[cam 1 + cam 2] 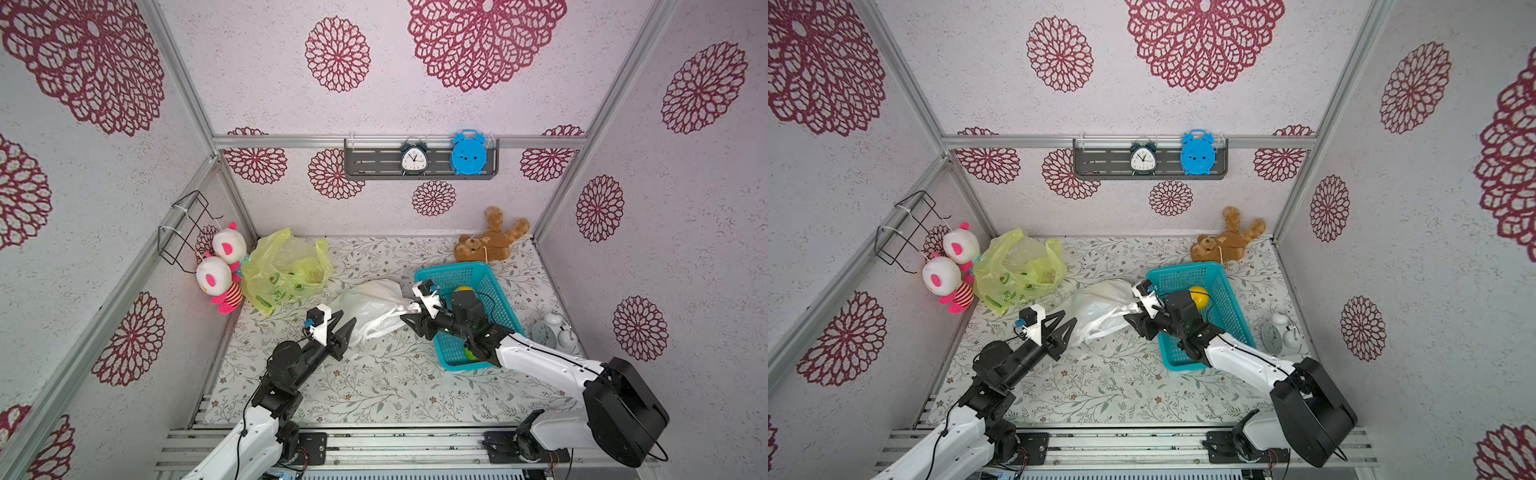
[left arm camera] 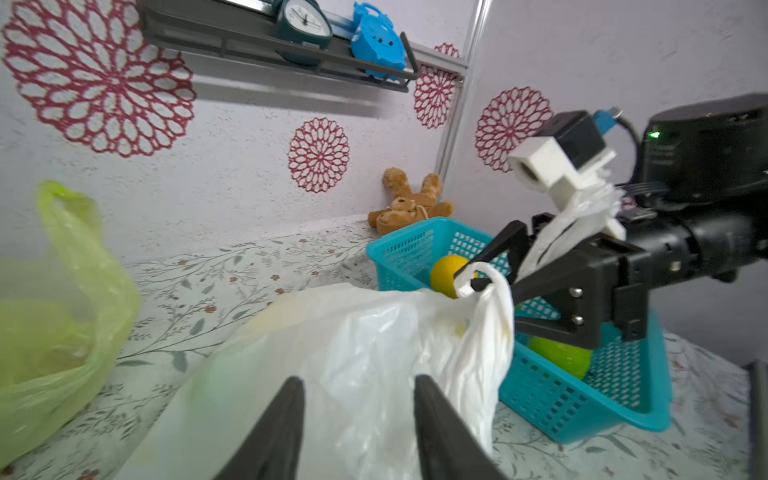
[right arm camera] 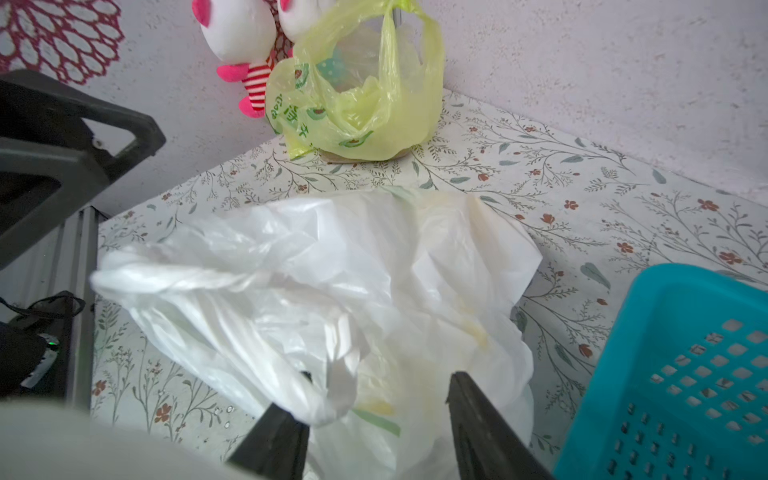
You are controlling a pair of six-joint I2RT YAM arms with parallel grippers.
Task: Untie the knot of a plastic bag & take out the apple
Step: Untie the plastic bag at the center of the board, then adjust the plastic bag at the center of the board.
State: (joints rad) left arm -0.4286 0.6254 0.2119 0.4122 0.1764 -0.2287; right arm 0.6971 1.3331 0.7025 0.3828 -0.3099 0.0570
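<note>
A crumpled white plastic bag (image 1: 370, 303) (image 1: 1100, 303) lies mid-table, left of the basket. My left gripper (image 1: 349, 318) (image 2: 358, 378) is open at the bag's near-left side, its fingers either side of bag film without pinching it. My right gripper (image 1: 408, 311) (image 3: 381, 374) is open at the bag's right end. A loose handle loop (image 2: 486, 286) hangs over one of its fingertips, and more film bunches between its fingers. No tied knot shows. The apple is hidden; only a faint yellow-green tint (image 3: 374, 407) shows through the film.
A teal basket (image 1: 453, 268) under my right arm holds a yellow ball (image 1: 1198, 293) and a green ball (image 2: 561, 357). A yellow-green bag (image 1: 286, 270) and plush dolls (image 1: 220, 266) fill the back left. A teddy bear (image 1: 490, 241) and a white clock (image 1: 552, 330) sit right.
</note>
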